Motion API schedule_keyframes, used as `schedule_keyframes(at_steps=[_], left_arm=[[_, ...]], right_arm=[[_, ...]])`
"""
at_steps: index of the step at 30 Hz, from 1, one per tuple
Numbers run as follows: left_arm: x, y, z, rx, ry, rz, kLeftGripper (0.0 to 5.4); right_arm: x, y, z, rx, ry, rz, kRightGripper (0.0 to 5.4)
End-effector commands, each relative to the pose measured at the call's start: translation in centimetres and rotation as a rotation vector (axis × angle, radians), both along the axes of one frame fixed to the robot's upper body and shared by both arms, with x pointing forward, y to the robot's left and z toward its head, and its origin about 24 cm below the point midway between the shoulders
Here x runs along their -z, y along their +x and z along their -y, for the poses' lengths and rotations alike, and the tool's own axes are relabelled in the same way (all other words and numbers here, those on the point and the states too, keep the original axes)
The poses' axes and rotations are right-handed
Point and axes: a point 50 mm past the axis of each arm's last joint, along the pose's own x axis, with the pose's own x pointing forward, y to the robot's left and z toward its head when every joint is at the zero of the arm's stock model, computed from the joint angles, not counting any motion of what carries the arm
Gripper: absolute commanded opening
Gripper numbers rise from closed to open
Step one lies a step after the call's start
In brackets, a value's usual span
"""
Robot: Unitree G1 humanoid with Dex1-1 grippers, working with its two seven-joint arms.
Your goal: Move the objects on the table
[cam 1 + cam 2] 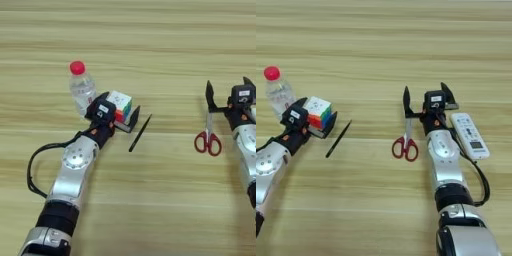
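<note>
**My left fingers around the cube, my right spread above the scissors**

My left gripper [119, 111] sits at the multicoloured puzzle cube [120, 105], one black finger on each side of it, wide open above the wooden table [150, 40]. The clear plastic bottle with red cap [80, 87] stands upright just behind my left wrist. The thin black pen [140, 133] lies slanted just right of the cube. My right gripper [425, 98] is spread wide, holding nothing, at the blade tips of the red-handled scissors [406, 140]. A white remote control [470, 135] lies beside my right forearm.
</note>
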Motion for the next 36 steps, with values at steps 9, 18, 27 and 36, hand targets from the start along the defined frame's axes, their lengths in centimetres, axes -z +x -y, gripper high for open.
schedule_keyframes(at_steps=[9, 18, 27, 36], left_arm=[[0.4, -2.5, 0.5, 0.022, 0.002, -0.042, 5.36], [0.6, -4.0, 1.3, 0.067, 0.015, -0.064, 5.36], [1.3, -5.2, 1.4, 0.076, 0.024, -0.113, 5.36], [3.1, -5.2, 1.3, 0.085, 0.084, -0.214, 5.36]], right_arm=[[0.2, 0.1, 0.0, 0.005, 0.001, -0.015, 5.4], [0.2, 0.1, 0.1, 0.005, 0.001, -0.017, 5.4], [0.2, 0.1, 0.1, 0.006, 0.001, -0.017, 5.4], [0.2, 0.1, 0.1, 0.006, 0.001, -0.017, 5.4]])
